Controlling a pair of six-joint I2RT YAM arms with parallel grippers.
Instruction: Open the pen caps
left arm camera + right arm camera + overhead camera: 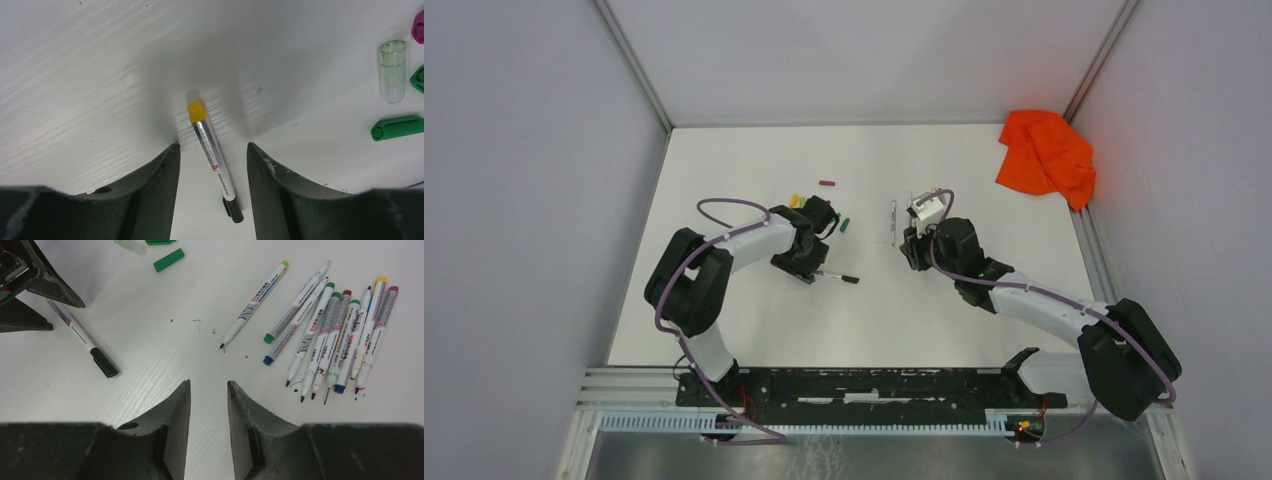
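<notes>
A silver pen (210, 147) with a yellow band lies on the table between the fingers of my left gripper (212, 147), which is open and not touching it. The pen's black cap (233, 210) is on, at the near end. The same pen (836, 277) shows in the top view, and its black cap (105, 363) shows in the right wrist view. My right gripper (209, 385) is open and empty over bare table. Loose caps lie near the left arm: green (397, 127), clear (392, 70), magenta (419, 27).
Several uncapped pens (325, 325) lie in a pile right of my right gripper, and one more (255, 302) lies apart. Small ink marks dot the table. An orange cloth (1046, 152) lies at the back right corner. Grey walls enclose the table.
</notes>
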